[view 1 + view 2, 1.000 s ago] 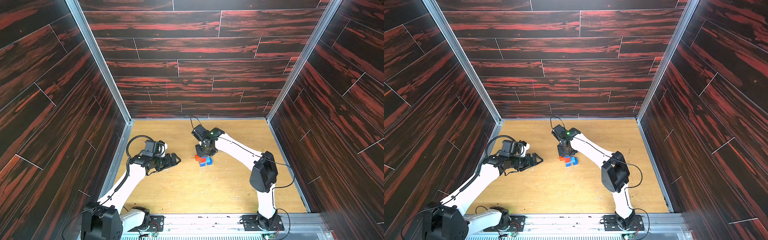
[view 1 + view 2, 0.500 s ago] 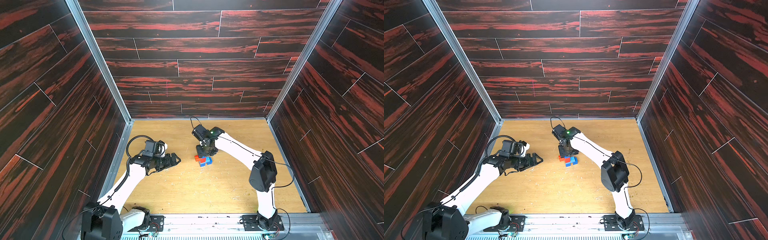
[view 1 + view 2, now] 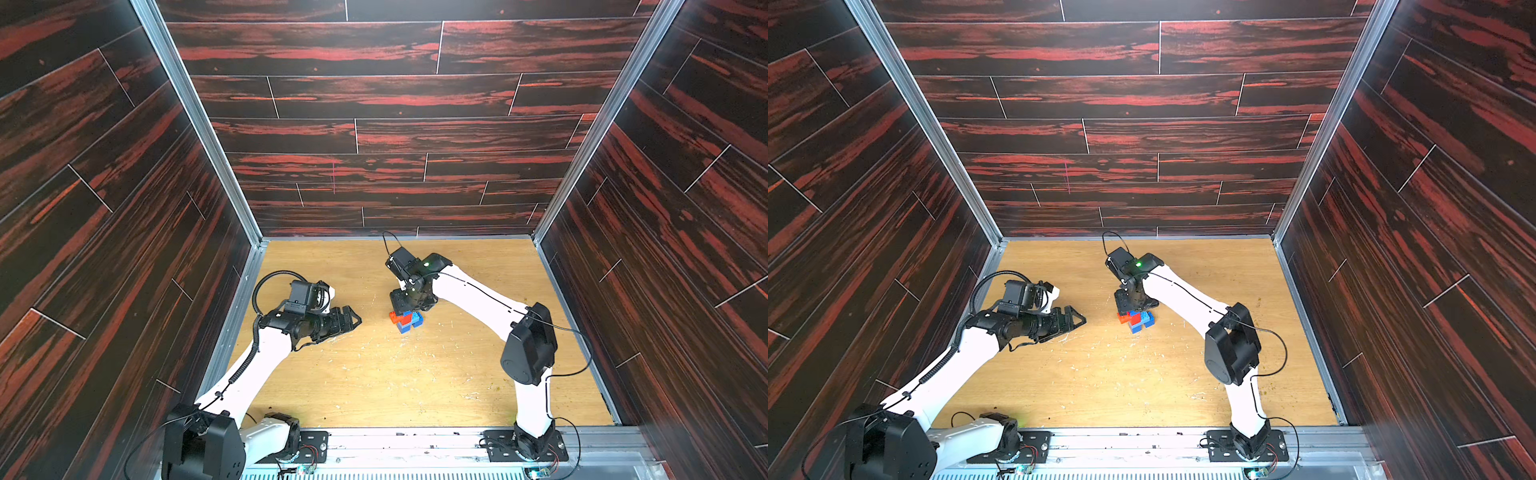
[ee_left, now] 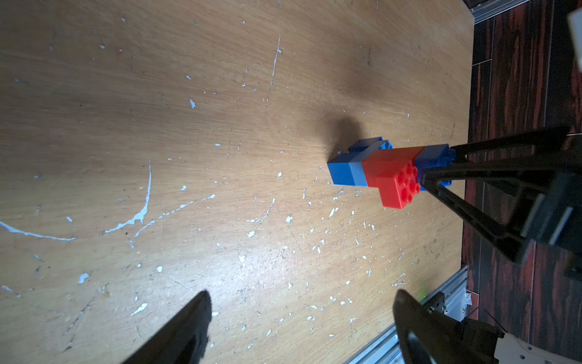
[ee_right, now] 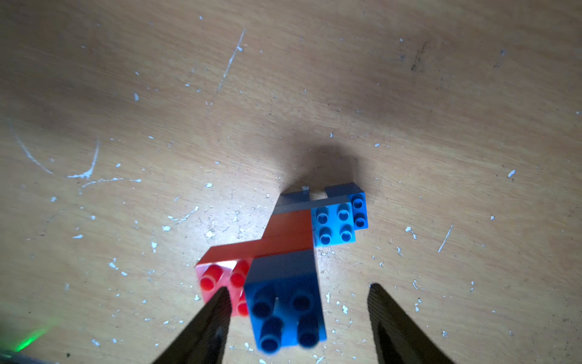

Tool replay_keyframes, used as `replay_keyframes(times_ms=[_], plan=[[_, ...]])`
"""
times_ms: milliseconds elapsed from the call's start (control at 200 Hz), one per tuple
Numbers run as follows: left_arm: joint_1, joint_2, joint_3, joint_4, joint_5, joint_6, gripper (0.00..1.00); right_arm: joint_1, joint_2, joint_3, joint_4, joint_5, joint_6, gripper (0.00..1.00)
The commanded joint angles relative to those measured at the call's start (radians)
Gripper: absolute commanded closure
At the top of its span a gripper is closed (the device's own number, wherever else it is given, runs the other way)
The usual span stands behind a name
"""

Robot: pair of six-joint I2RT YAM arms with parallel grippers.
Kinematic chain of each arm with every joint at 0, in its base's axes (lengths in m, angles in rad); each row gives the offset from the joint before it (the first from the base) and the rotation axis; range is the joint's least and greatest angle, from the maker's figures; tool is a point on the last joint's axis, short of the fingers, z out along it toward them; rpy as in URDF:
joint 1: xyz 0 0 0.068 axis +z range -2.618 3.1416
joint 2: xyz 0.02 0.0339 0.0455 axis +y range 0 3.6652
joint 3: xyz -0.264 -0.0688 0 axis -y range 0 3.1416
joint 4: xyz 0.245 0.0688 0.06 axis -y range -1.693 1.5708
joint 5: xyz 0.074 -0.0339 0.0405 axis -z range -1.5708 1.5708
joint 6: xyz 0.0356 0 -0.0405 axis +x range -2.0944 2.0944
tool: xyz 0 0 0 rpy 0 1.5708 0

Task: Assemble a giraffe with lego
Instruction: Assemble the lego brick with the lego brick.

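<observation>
Giraffe (image 3: 405, 321) standing upright on wooden table (image 3: 374, 382), near middle, on two dark blue legs. Light blue body, red neck and head, blue top piece (image 5: 285, 302) all joined. We are hovering right gripper (image 5: 299, 290) straight above it, fingers spread and straddling top piece, gap showing on one side, gripping nothing. We are holding left gripper (image 4: 302, 294) well apart from giraffe, high over table, fingers wide, empty, pointing toward it.

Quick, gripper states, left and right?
Left gripper: open, holding nothing.
Right gripper: open, jaws astride the top of the giraffe, not clamping it.
</observation>
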Motion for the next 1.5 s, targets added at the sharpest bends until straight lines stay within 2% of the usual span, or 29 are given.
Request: replay_keyframes(times_ms=[0, 105, 235, 401, 666, 1493], plan=[[-0.004, 0.0, 0.008, -0.03, -0.009, 0.015, 0.09, -0.013, -0.036, -0.013, 0.007, -0.006, -0.015, 0.29], [-0.004, 0.0, 0.006, -0.03, -0.009, 0.015, 0.09, -0.012, -0.057, -0.014, 0.016, -0.022, -0.024, 0.31], [-0.004, 0.003, 0.008, -0.03, -0.012, 0.015, 0.09, -0.012, -0.093, -0.019, 0.023, -0.029, -0.026, 0.44], [-0.004, 0.006, 0.009, -0.03, -0.012, 0.015, 0.09, -0.013, -0.088, -0.017, 0.012, -0.02, -0.032, 0.72], [-0.004, 0.003, 0.004, -0.031, -0.012, 0.015, 0.09, -0.013, -0.062, -0.014, 0.023, -0.056, -0.033, 1.0], [-0.004, 0.001, 0.005, -0.034, -0.016, 0.016, 0.09, -0.013, 0.002, -0.07, 0.002, -0.091, -0.014, 1.0]])
